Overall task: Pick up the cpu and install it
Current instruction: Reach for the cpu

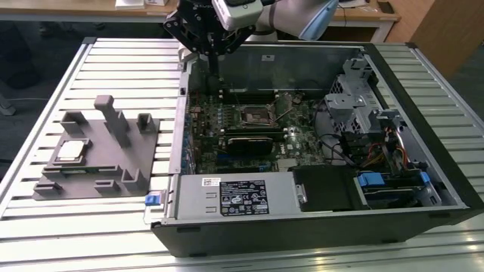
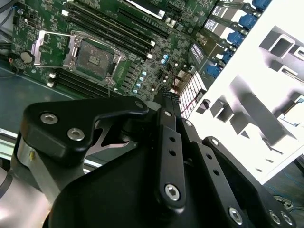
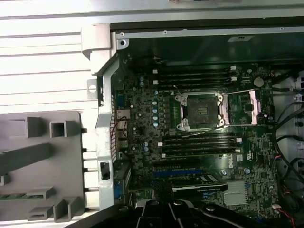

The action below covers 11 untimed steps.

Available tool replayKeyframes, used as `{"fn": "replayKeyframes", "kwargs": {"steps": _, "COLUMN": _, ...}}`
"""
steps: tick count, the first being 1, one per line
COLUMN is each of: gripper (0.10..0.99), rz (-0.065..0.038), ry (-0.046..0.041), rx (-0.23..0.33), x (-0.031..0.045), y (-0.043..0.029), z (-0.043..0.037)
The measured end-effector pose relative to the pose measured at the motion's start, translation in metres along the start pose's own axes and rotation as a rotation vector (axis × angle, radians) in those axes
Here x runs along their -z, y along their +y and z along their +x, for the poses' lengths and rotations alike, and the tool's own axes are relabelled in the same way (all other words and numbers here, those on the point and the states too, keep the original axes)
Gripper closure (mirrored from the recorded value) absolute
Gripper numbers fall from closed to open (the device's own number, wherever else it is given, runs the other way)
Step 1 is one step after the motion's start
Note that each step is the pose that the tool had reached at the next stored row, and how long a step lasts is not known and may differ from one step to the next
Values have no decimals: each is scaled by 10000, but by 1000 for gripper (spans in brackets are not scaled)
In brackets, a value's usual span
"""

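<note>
The cpu (image 1: 70, 150), a small pale square chip, lies in a recess of the grey holder block (image 1: 98, 170) on the exterior view's left, beside the open computer case (image 1: 318, 226). My gripper (image 1: 213, 62) hangs above the case's rear corner nearest the holder, well away from the cpu. Its dark fingers (image 2: 169, 97) are pressed together with nothing between them. On the green motherboard the square socket (image 3: 203, 110) stands open with its metal frame folded back and its centre bare; it is also seen in the second wrist view as the socket (image 2: 95, 57).
Memory sticks (image 3: 194, 76) lie on both sides of the socket. A grey power supply box (image 1: 234, 195) fills the case's near end, with drive cages and cables (image 1: 363, 119) on the exterior view's right. Upright posts (image 1: 113, 119) rise from the holder block. The slatted table (image 1: 45, 90) carries everything.
</note>
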State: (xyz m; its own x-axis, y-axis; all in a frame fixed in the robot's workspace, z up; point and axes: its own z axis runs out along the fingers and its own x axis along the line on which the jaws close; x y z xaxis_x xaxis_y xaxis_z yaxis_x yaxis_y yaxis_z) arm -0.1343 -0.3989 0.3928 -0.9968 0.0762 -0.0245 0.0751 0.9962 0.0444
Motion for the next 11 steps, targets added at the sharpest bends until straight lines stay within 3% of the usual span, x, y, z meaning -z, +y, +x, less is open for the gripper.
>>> {"fn": "replayKeyframes", "kwargs": {"steps": 11, "gripper": 969, "rz": 0, "ry": 1, "rx": 1, "x": -7, "y": -5, "z": 58}}
